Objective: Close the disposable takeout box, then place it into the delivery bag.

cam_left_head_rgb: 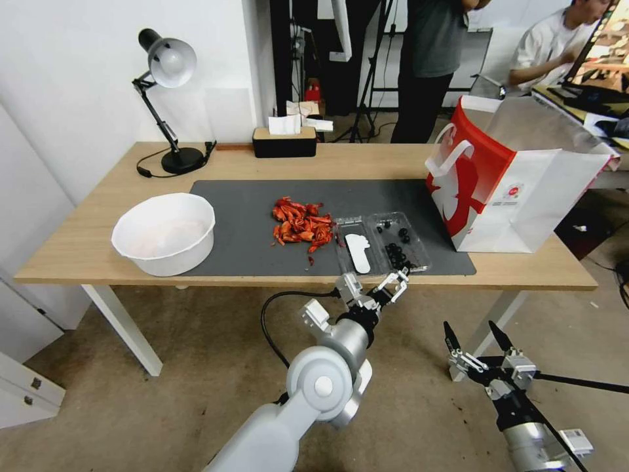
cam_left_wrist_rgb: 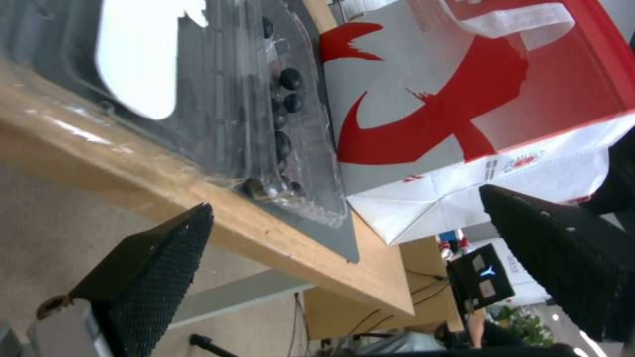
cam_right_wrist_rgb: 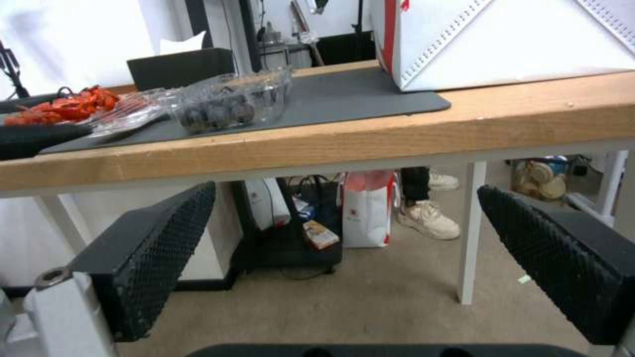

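Nearest the robot, the right gripper (cam_left_head_rgb: 478,335) is held at about table-top height, in front of the table's right end, its two black ribbed fingers (cam_right_wrist_rgb: 158,248) spread wide apart with nothing between them; through its wrist view the table's front edge and top lie ahead. The left gripper (cam_left_head_rgb: 375,283) is raised higher, just at the near edge of the light wooden table (cam_left_head_rgb: 78,252), directly in front of the small clear plastic hinged takeout box (cam_left_head_rgb: 383,246); its fingers (cam_left_wrist_rgb: 162,258) are also held apart and empty, not touching the box. That takeout box lies open on the dark grey rectangular mat (cam_left_head_rgb: 242,223), close to the mat's near edge, its two shallow halves side by side: the left half holds a white label, the right half dark round berry-like pieces. Just left of it, on the same mat, sits a loose heap of red-orange crayfish-like pieces (cam_left_head_rgb: 301,226). Farther left, overlapping the mat's corner, stands a large white round bowl (cam_left_head_rgb: 164,233). To the right of the box, near but apart from it, the large red-and-white paper delivery bag (cam_left_head_rgb: 517,177) stands upright on the table's right end, mouth open, silvery lining showing, white flat handles draped on its red side. At the back of the table are a black tissue box (cam_left_head_rgb: 285,141) and a black desk lamp (cam_left_head_rgb: 167,98).
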`<state>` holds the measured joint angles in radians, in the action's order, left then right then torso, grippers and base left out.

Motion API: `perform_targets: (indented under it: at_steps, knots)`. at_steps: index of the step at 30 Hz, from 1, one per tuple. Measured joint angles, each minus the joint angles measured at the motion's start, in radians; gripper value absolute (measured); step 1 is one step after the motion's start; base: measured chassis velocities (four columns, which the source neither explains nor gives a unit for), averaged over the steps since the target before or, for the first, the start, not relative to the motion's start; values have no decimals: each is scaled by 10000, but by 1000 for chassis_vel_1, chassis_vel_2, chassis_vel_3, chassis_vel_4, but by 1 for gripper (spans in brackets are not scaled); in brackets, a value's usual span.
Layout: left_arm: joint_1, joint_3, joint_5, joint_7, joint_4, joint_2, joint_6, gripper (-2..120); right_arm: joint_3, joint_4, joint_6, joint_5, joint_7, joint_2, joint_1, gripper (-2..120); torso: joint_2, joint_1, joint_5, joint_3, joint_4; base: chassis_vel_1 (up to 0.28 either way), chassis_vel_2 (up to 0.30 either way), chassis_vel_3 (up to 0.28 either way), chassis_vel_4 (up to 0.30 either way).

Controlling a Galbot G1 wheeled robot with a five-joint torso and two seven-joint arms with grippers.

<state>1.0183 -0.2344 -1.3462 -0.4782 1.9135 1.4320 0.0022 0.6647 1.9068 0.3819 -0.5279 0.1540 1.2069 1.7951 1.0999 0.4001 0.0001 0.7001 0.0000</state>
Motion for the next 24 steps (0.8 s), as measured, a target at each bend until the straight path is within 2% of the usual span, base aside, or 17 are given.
perform_targets:
  at_steps: [10, 24]
  knots:
    - [-179, -117, -200, -64, -383, 276, 73, 100, 73, -147, 97, 2, -28, -54, -46, 100, 0, -1, 0, -1, 0, 0, 0, 0, 0]
    - [-284, -14, -295, -81, -483, 425, 65, 100, 76, -311, 262, 42, -28, -20, -33, 100, 0, 0, -1, -1, 0, 0, 0, 0, 0]
